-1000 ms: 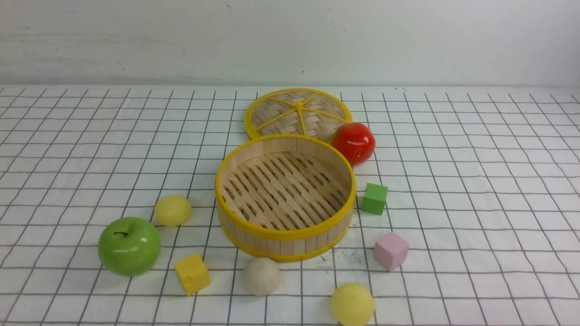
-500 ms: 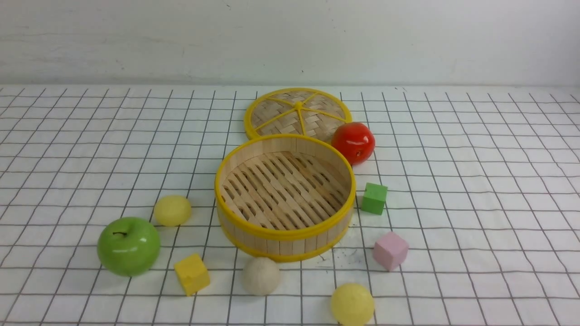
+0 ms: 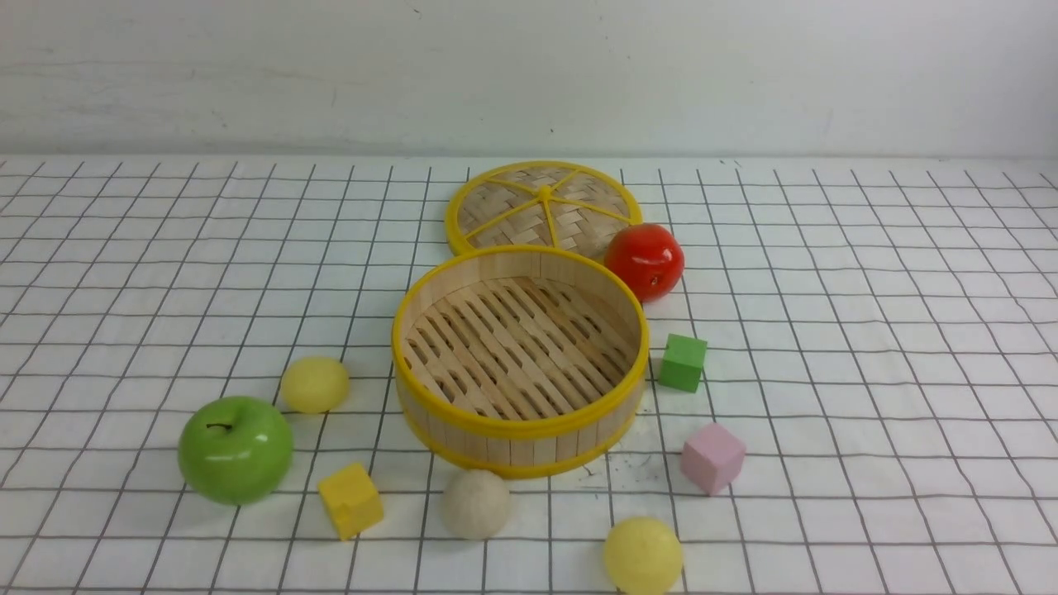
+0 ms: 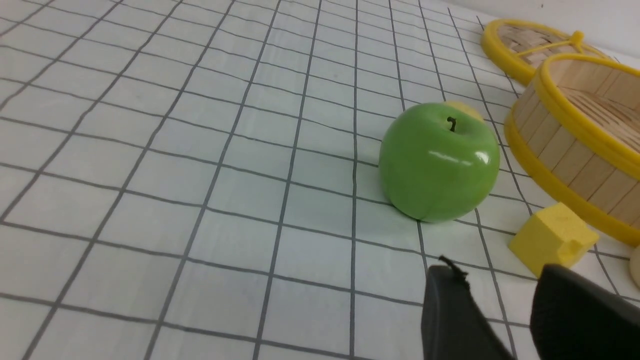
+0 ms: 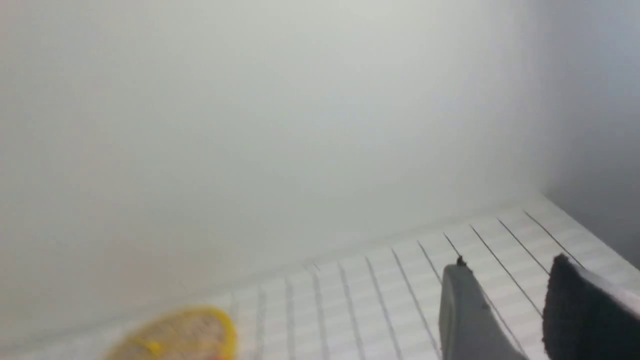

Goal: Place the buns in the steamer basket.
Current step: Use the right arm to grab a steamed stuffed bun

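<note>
Gripper, left (image 4: 497, 280) — jaws apart, wrist view only

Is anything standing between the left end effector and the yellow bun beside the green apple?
Yes: the green apple lies between the left end effector and that yellow bun, hiding most of it in the left wrist view.

Robot-lab tabletop setup: grid-lined white cloth (image 3: 826, 347), bare white wall (image 3: 529, 74) behind.

Dark, tapered pincer fingers (image 4: 450, 310)
</note>
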